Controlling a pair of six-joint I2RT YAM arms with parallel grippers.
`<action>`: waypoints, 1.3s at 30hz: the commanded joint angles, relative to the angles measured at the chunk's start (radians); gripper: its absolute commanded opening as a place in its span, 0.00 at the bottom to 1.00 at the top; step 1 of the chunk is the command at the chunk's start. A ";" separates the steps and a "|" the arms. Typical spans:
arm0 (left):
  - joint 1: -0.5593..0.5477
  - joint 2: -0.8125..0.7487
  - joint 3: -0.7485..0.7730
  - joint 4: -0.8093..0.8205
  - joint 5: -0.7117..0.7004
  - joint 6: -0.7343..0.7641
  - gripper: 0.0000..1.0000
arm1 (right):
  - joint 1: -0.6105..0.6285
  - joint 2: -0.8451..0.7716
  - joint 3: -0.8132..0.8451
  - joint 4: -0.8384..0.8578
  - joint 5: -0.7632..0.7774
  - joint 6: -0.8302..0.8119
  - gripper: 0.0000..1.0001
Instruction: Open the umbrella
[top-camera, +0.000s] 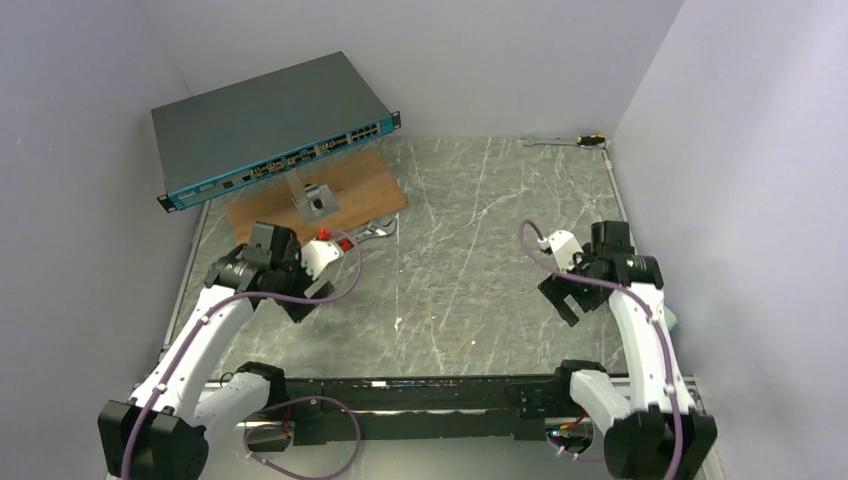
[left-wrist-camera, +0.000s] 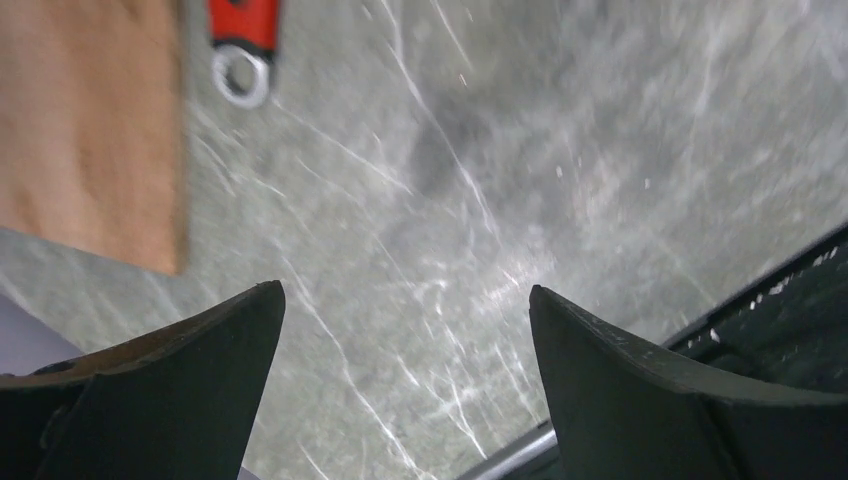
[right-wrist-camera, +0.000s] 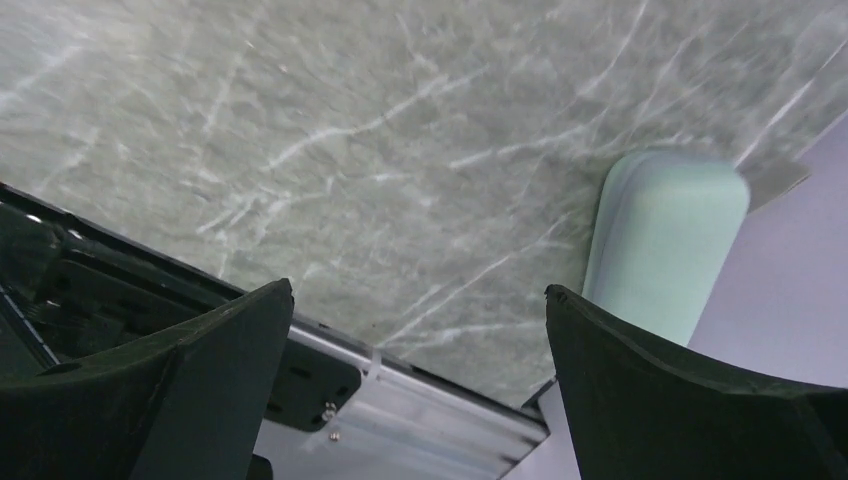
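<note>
Landmark: grey network switch (top-camera: 265, 125), up on a stand over a wooden board (top-camera: 355, 190), far-left corner of the table (top-camera: 470, 250).

- Left tool (left-wrist-camera: 400, 295): jaws wide, nothing between them. We see it hanging over bare table on the near side of the switch, just off the board's edge.
- Red-handled wrench (left-wrist-camera: 242, 30) lies flat beside the board, below the switch's right end.
- Right tool (right-wrist-camera: 418, 290): jaws wide, nothing held. It sits well apart from the switch, across the table on the near-right side.
- Pale mint pouch (right-wrist-camera: 665, 245) lies on the side of the table opposite the switch, against the wall, just beside the right arm.
- A second wrench (top-camera: 548, 142) lies level with the switch at the far-right edge.
- Umbrella: not in any of our three views, so we cannot tell where it is.
</note>
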 joint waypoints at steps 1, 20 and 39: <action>-0.028 0.045 0.167 0.085 0.054 -0.076 0.98 | -0.110 0.107 0.070 -0.032 0.063 -0.102 1.00; -0.153 -0.081 0.130 0.213 0.241 0.076 0.98 | -0.571 0.599 0.138 0.186 0.157 -0.511 1.00; -0.161 -0.155 0.065 0.220 0.258 0.019 0.98 | -0.098 0.553 0.020 0.416 0.127 -0.396 0.48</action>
